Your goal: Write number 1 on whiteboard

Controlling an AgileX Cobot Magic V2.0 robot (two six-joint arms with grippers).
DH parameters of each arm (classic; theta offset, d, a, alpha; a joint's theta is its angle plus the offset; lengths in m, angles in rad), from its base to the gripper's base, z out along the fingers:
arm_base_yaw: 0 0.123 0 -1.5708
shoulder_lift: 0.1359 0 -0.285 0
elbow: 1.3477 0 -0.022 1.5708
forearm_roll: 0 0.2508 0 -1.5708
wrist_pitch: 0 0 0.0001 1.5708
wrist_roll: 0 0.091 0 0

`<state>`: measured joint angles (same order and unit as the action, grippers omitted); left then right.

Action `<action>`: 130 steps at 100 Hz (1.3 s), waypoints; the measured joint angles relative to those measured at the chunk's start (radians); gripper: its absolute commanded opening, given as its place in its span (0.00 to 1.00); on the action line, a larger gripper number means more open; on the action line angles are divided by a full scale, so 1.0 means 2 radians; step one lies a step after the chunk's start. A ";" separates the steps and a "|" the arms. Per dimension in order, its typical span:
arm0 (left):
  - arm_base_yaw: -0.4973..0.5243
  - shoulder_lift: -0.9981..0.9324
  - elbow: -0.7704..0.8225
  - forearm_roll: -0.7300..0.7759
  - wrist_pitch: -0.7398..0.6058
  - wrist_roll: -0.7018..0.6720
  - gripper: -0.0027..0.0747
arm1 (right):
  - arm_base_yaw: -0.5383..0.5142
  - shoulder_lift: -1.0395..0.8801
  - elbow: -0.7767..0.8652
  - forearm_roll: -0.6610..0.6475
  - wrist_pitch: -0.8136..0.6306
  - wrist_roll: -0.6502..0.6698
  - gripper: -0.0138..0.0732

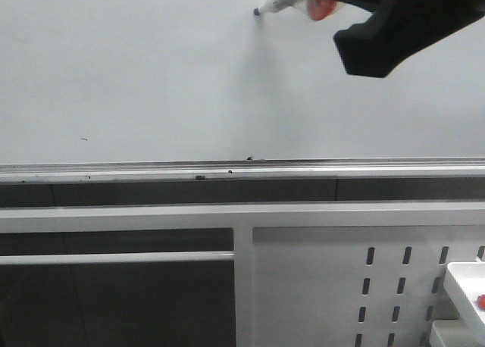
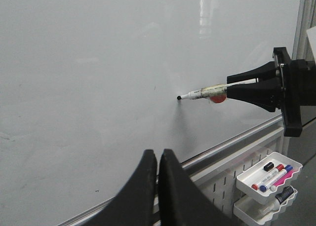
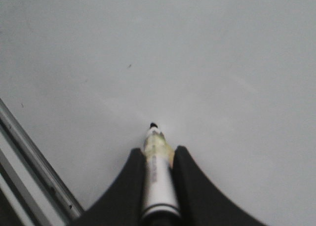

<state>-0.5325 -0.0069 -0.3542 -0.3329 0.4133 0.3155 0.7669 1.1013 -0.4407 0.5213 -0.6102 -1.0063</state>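
Pinching a marker (image 3: 157, 179), right tool (image 3: 158, 159), tip seemingly touching whiteboard (image 1: 136, 74); left tool (image 2: 158, 159) pressed together.

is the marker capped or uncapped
Uncapped: the marker in the right gripper shows a bare black tip at the whiteboard.

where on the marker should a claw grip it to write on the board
On the barrel, as the right claw already does: its fingers clamp the marker from opposite sides, behind the pale taped section, leaving the black tip free. The marker is long, thin and round, pointing at the whiteboard, so coming from its rear end looks best.
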 measured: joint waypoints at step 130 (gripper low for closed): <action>0.000 0.088 -0.088 -0.019 0.171 0.101 0.34 | 0.101 -0.090 -0.161 0.084 0.455 0.001 0.07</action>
<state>-0.5325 0.1696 -0.5311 -0.3718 0.7558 0.5182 0.9680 0.9220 -0.7617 0.6903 0.2998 -1.0044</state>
